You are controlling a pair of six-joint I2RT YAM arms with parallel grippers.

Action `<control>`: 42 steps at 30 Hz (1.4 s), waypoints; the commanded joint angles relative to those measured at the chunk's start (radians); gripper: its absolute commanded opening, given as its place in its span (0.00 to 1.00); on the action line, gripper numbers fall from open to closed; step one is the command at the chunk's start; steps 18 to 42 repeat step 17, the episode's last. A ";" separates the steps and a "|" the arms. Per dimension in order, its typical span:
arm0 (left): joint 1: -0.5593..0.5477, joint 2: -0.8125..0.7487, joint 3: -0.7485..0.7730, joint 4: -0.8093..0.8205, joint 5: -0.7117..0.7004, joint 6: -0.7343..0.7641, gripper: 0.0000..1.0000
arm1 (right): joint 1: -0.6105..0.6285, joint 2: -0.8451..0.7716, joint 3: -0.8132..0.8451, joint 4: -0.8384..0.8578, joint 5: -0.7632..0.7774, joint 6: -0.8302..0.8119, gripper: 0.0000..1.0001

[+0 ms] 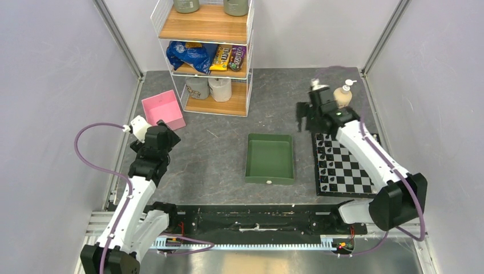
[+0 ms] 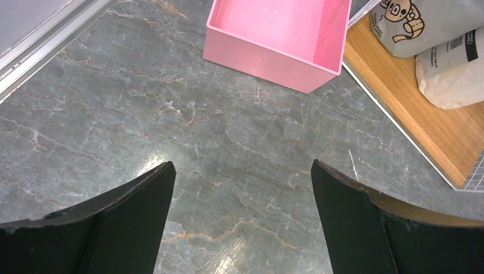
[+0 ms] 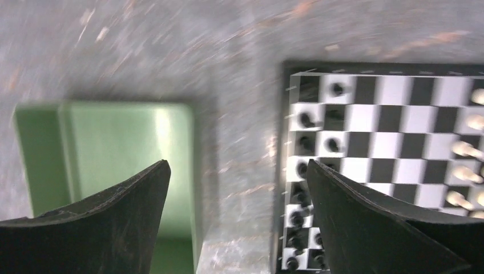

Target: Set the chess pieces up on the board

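Right pincer (image 3: 237,165) hangs released and empty, with the tray (image 3: 114,142) under its left jaw and the board (image 3: 394,114) under its right. Black chess pieces (image 3: 306,120) line the board's nearest columns. Any pick looks best made by dropping squarely over one piece, clear of the standing rows. Left pincer (image 2: 242,165) is released too. The print on the bags (image 2: 434,28) beyond it is cropped and unreadable.

Pretty clearly a robotics lab cell: a stone-patterned table (image 1: 222,142) is boxed in by plain grey panels (image 1: 51,68) on aluminium framing (image 1: 119,40), robot arms (image 1: 137,188) are bolted to a black rail (image 1: 257,220), and a wire shelf (image 1: 205,25) is stocked with snack bags (image 1: 228,57).
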 commanded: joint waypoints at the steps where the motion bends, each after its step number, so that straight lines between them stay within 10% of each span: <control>1: -0.002 0.046 0.006 0.126 -0.044 -0.006 0.96 | -0.225 -0.043 0.078 -0.047 0.071 0.043 0.97; 8: -0.002 0.123 0.012 0.235 -0.071 0.050 0.96 | -0.462 -0.079 0.088 0.034 -0.140 0.142 0.97; 42: -0.002 0.083 -0.001 0.267 -0.105 0.090 0.96 | -0.465 -0.261 -0.075 0.187 -0.045 0.115 0.97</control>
